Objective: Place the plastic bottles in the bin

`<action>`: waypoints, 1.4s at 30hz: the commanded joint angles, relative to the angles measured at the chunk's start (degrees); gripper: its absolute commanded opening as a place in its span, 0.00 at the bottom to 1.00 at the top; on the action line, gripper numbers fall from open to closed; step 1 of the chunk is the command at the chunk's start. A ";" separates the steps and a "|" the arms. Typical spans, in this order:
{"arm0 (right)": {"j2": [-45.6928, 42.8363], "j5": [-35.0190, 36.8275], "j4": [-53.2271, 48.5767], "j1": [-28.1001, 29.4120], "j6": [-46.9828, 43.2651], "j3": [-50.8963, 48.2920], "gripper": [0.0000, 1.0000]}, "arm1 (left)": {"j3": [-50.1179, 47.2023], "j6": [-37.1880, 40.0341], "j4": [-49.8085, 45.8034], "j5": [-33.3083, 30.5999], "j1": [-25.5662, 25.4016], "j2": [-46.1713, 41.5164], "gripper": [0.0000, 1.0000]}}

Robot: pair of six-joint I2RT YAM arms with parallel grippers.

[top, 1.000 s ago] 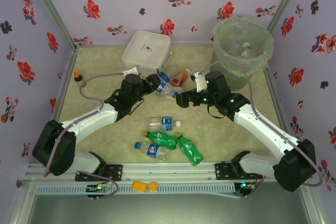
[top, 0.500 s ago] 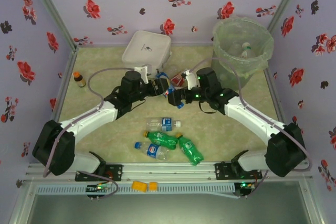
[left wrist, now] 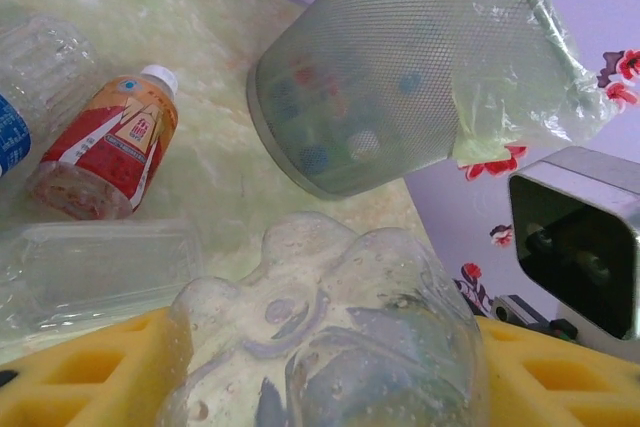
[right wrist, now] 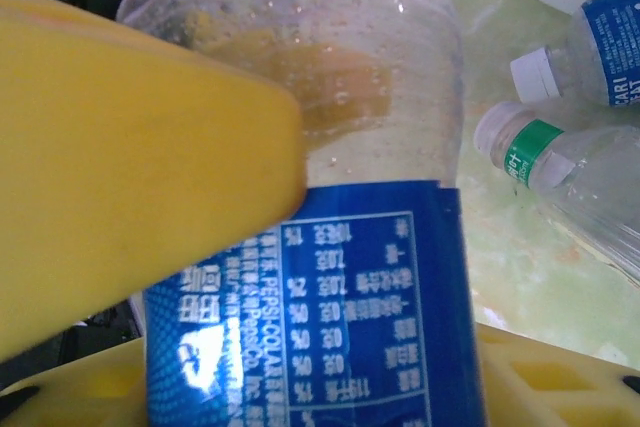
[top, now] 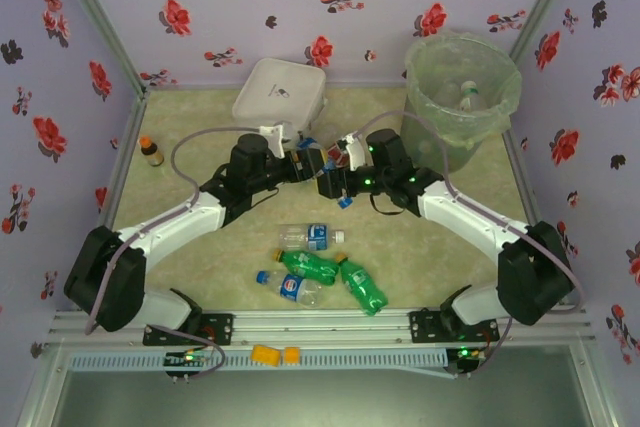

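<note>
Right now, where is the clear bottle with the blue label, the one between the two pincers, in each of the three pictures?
Top view: the blue-label bottle is at the centre, between the left pincer and the right pincer.
Left wrist view: bottom centre, bumpy clear base between yellow pads.
Right wrist view: centre, label large, yellow pad beside it.
Shared landmark: the pale green table.
</note>
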 commanded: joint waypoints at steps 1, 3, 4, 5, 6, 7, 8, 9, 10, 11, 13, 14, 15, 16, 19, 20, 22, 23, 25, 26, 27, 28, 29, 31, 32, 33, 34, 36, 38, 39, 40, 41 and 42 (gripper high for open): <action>-1.04 1.28 0.59 0.31 -0.32 0.61 0.55 | -0.42 -0.10 1.35 0.46 0.33 -1.02 0.95; -2.07 3.14 0.17 0.31 -0.76 0.23 0.54 | -0.80 0.08 1.03 -0.55 0.86 -1.96 1.00; -2.64 4.18 -0.32 0.23 -1.00 0.01 0.54 | -0.99 0.29 0.82 -1.17 1.21 -2.80 1.00; -3.23 5.37 -0.77 0.22 -1.22 -0.01 0.54 | -1.17 0.86 0.19 -1.97 1.78 -3.76 1.00; -3.74 6.39 -1.35 0.14 -1.52 -0.12 0.54 | -1.22 1.38 -0.65 -2.94 2.21 -4.71 1.00; -4.33 7.45 -2.02 -0.01 -1.83 -0.04 0.53 | -1.35 2.16 -1.65 -4.37 2.74 -5.95 1.00; -4.95 8.50 -3.02 -0.25 -2.35 0.18 0.53 | -1.54 3.01 -2.63 -5.94 3.34 -7.20 1.00; -5.33 9.60 -3.91 -0.57 -2.64 0.39 0.52 | -1.74 3.59 -3.81 -7.44 3.82 -8.49 1.00; -5.98 10.76 -5.12 -1.16 -2.97 0.81 0.52 | -2.03 3.92 -5.23 -9.55 4.66 -9.95 1.00; -6.56 11.72 -6.41 -1.92 -3.29 1.39 0.51 | -2.45 3.83 -6.70 -11.92 5.42 -11.33 1.00; -7.72 12.69 -9.20 -3.82 -4.08 2.97 0.50 | -3.96 2.42 -9.02 -15.56 7.85 -13.63 1.00; -8.46 13.19 -10.70 -4.90 -4.55 4.26 0.50 | -5.04 1.05 -9.60 -17.03 9.23 -14.76 1.00; -9.07 14.15 -12.26 -5.80 -5.05 5.48 0.50 | -6.39 -0.39 -9.50 -17.99 10.29 -15.78 1.00; -9.89 15.43 -14.09 -6.83 -5.54 7.19 0.50 | -8.34 -2.10 -8.72 -18.64 11.55 -16.86 1.00; -11.40 19.03 -19.13 -10.06 -7.56 13.31 0.50 | -13.80 -6.49 -5.66 -19.16 14.23 -18.98 1.00; -11.65 20.46 -20.82 -11.33 -8.13 15.75 0.50 | -15.10 -7.36 -5.25 -19.33 14.63 -19.45 1.00; -11.70 22.52 -23.04 -14.06 -8.88 20.51 0.49 | -16.93 -8.09 -5.00 -19.60 14.85 -19.94 1.00; -11.52 23.80 -23.77 -15.56 -9.13 22.90 0.49 | -17.48 -8.06 -4.87 -19.52 14.92 -20.00 1.00; -11.04 26.88 -24.19 -18.09 -9.50 26.99 0.48 | -17.85 -7.39 -5.08 -19.49 14.80 -20.03 1.00; -10.67 28.44 -24.21 -19.42 -9.68 29.12 0.48 | -17.83 -6.71 -5.36 -19.46 14.86 -20.18 1.00; -10.18 29.74 -24.14 -20.53 -9.90 30.82 0.48 | -17.65 -6.21 -5.75 -19.43 14.86 -20.26 1.00; -9.50 31.37 -23.85 -21.95 -9.88 32.68 0.48 | -17.39 -5.49 -6.28 -19.51 14.93 -20.29 1.00; -8.74 32.95 -23.54 -23.36 -9.67 34.13 0.48 | -17.05 -4.87 -6.70 -19.45 14.86 -20.44 1.00; -7.08 36.36 -22.47 -25.56 -9.56 36.47 0.48 | -16.57 -4.06 -7.30 -19.44 14.84 -20.55 1.00; -6.07 38.05 -21.89 -26.82 -9.53 37.38 0.48 | -16.47 -3.74 -7.50 -19.40 14.83 -20.63 1.00; -5.04 39.52 -21.28 -27.61 -9.53 38.15 0.48 | -16.51 -3.65 -7.50 -19.48 14.82 -20.64 1.00; -3.69 40.81 -20.72 -28.61 -9.53 38.71 0.48 | -16.57 -3.63 -7.50 -19.47 14.83 -20.63 1.00; -0.88 41.23 -19.74 -30.35 -8.86 39.88 0.48 | -16.85 -3.80 -7.41 -19.35 14.84 -20.55 1.00; 2.44 40.83 -19.98 -31.40 -8.35 41.78 0.48 | -17.24 -3.98 -7.41 -19.04 14.81 -20.63 1.00; 4.56 40.46 -20.58 -31.76 -8.19 43.00 0.48 | -17.44 -4.07 -7.41 -18.71 14.80 -20.74 1.00; 6.31 39.95 -21.30 -32.02 -7.91 44.15 0.48 | -17.73 -4.20 -7.26 -18.40 14.86 -20.90 1.00; 8.45 39.36 -22.05 -32.28 -7.69 45.32 0.48 | -18.06 -4.12 -7.08 -18.01 14.85 -21.11 1.00; 10.03 39.09 -22.69 -32.47 -7.47 46.12 0.49 | -18.33 -4.04 -6.97 -17.81 14.81 -21.31 1.00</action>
